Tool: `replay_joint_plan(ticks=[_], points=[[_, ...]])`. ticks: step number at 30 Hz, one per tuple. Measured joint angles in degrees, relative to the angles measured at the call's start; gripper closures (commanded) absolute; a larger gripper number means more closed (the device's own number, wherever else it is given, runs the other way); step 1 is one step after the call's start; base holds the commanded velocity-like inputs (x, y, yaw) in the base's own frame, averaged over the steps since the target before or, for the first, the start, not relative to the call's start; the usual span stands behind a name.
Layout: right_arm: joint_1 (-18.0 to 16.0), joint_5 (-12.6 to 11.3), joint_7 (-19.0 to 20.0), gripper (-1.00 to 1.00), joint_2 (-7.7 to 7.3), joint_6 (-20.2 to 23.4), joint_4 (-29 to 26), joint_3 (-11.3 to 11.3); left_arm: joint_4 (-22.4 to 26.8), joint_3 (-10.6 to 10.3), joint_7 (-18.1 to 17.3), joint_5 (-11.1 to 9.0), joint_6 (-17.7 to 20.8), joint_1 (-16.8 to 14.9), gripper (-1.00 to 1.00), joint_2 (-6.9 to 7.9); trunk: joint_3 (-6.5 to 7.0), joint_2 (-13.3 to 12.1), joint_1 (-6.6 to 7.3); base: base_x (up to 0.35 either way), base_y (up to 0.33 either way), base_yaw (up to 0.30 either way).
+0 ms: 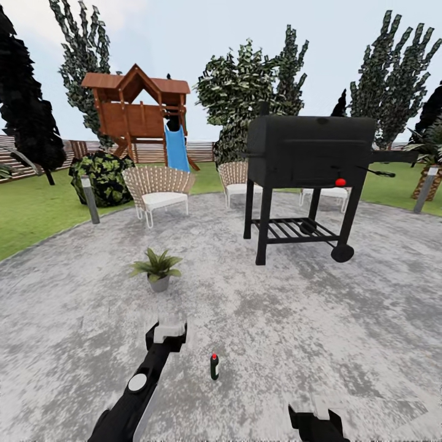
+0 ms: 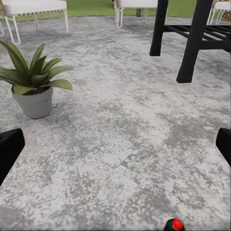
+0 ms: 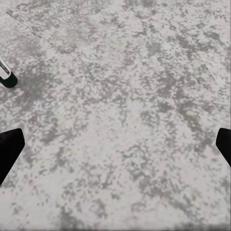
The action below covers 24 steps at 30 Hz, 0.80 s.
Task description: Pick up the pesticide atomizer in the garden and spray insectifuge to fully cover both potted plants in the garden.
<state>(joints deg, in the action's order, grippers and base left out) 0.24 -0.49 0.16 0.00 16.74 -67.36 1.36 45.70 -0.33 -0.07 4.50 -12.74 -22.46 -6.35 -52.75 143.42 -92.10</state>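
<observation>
- The spray bottle stands upright on the grey paved patio, a small dark-green bottle with a red dot on its top, just ahead of the robot between its two arms.
- The left gripper hangs above the paving just to the left of the bottle and slightly beyond it, not touching it.
- In the left wrist view its two dark fingertips sit wide apart at the picture's edges, so the jaws are open and empty; the bottle's red-dotted top peeks in at the edge.
- The right gripper is low at the near edge of the head view, to the right of the bottle and apart from it.
- In the right wrist view its fingertips are likewise spread wide over bare paving, open and holding nothing; the bottle's base shows off to one side.
- One potted plant sits on the patio beyond the left gripper, green leaves in a grey round pot.
- A black grill stands further back on the right, with wicker chairs at the patio's far rim.
</observation>
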Motion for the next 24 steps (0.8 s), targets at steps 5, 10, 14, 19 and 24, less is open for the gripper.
replay_joint_plan(ticks=[5,10,14,19,24], points=[[0.00,0.01,0.00,-1.00,0.00,0.00,0.00,0.01,-0.09,0.00,-0.01,0.08,0.00,0.00,-1.00,0.04,-1.57,0.07,-0.13,0.000,0.000,0.000],[0.00,-0.07,0.00,-1.00,-0.02,0.00,0.00,0.02,-0.06,0.00,-0.01,0.12,0.00,0.00,-1.00,0.05,-3.14,0.14,-0.26,0.000,0.000,-0.061],[0.00,-0.01,-0.01,-1.00,0.00,-0.03,-0.01,-0.10,-0.05,-0.01,-0.01,0.12,0.00,0.00,-1.00,0.05,-4.19,0.19,-0.36,0.000,0.000,-0.024],[0.00,-0.03,0.00,-1.00,-0.04,-0.01,0.00,-0.08,-0.05,0.00,-0.01,0.12,0.00,0.00,-1.00,0.05,-5.32,0.26,-0.49,0.000,0.000,-0.022],[0.00,-0.07,0.00,-1.00,-0.08,0.00,0.00,0.01,-0.05,0.00,-0.01,0.12,0.00,0.00,-1.00,0.05,-6.53,0.33,-0.62,0.000,0.000,-0.209]])
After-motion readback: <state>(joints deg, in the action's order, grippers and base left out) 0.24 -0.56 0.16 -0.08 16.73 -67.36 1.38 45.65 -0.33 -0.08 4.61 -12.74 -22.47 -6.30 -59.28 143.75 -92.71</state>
